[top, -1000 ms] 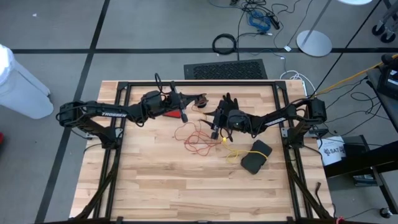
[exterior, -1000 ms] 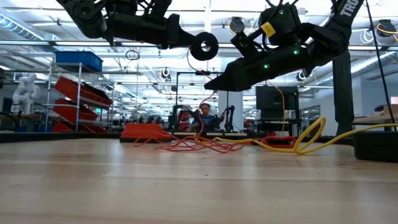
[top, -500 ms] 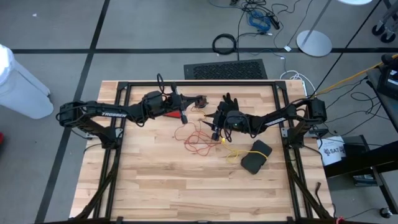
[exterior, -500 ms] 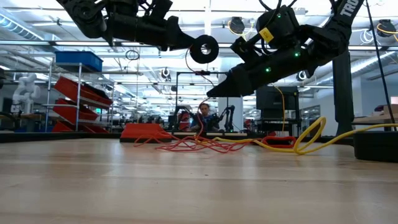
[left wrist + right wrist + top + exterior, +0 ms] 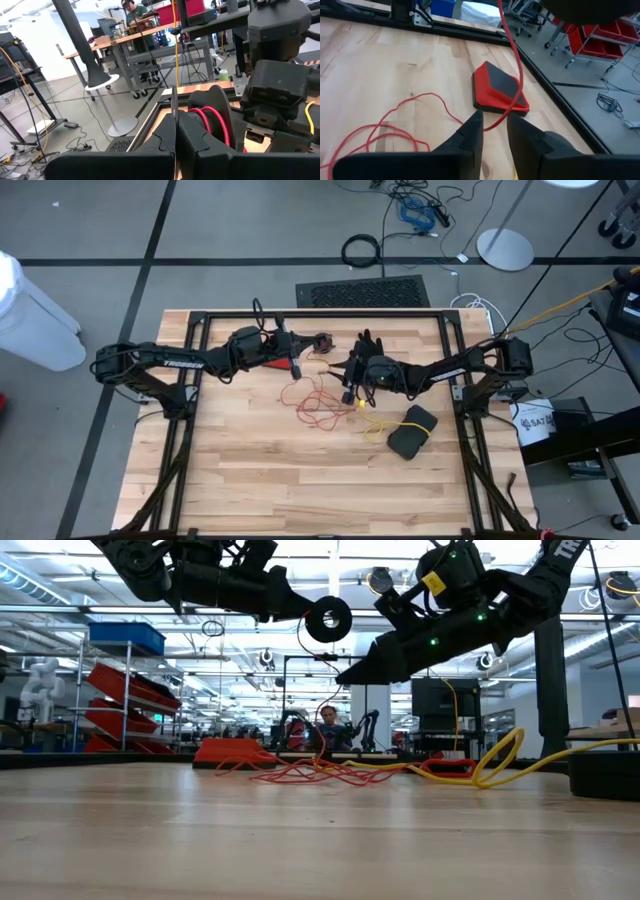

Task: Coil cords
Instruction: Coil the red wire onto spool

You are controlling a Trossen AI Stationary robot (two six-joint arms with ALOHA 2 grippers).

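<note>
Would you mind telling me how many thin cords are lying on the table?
2: the red-orange cord sprawls mid-table between the arms; the yellow cord lies beside the black pouch. Parts may be hidden under the arms.

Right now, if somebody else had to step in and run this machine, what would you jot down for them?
Left claw: shut on the small round black reel of the thin red-orange cord, held up above the wooden table.
Right claw: partly open around that cord's hanging strand, grip not confirmed.
Most red-orange cord lies loose mid-table; the thin yellow cord lies loose beside the black pouch.
Done: a few red turns show on the reel.
Left: wind the rest, then the yellow one.
</note>
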